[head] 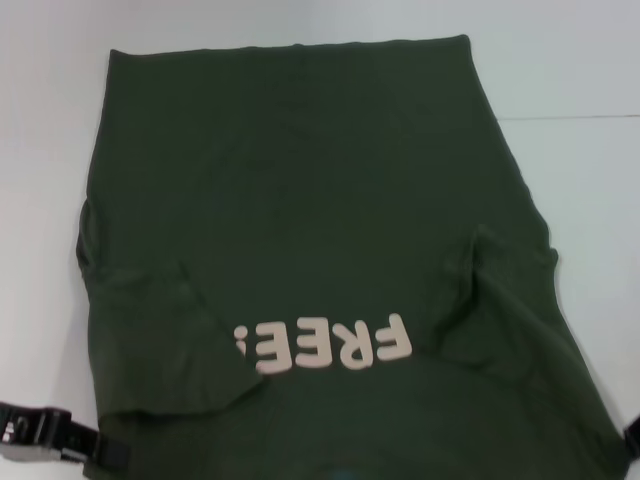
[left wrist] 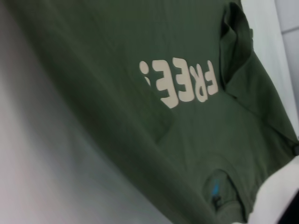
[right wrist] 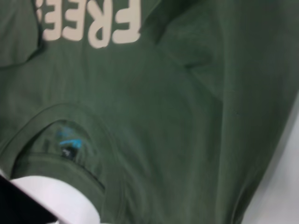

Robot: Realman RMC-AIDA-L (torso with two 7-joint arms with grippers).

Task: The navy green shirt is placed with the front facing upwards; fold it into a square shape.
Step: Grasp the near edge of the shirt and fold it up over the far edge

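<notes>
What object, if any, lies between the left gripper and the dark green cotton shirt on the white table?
Nothing visible does. The dark olive-green cotton T-shirt lies spread on the white table, print upward, with no other object on it. The left gripper sits at its near left corner, gripping the cloth.

This looks like a bare test setup, a lab or robot workstation more than a home. A plain white desk (head: 560,60) fills the frame to every edge, with only a thin seam line crossing its upper right. No furniture, walls or household clutter show. A black strapped piece of the robot's left arm (head: 45,432) juts in at the lower left corner of the head view.
</notes>
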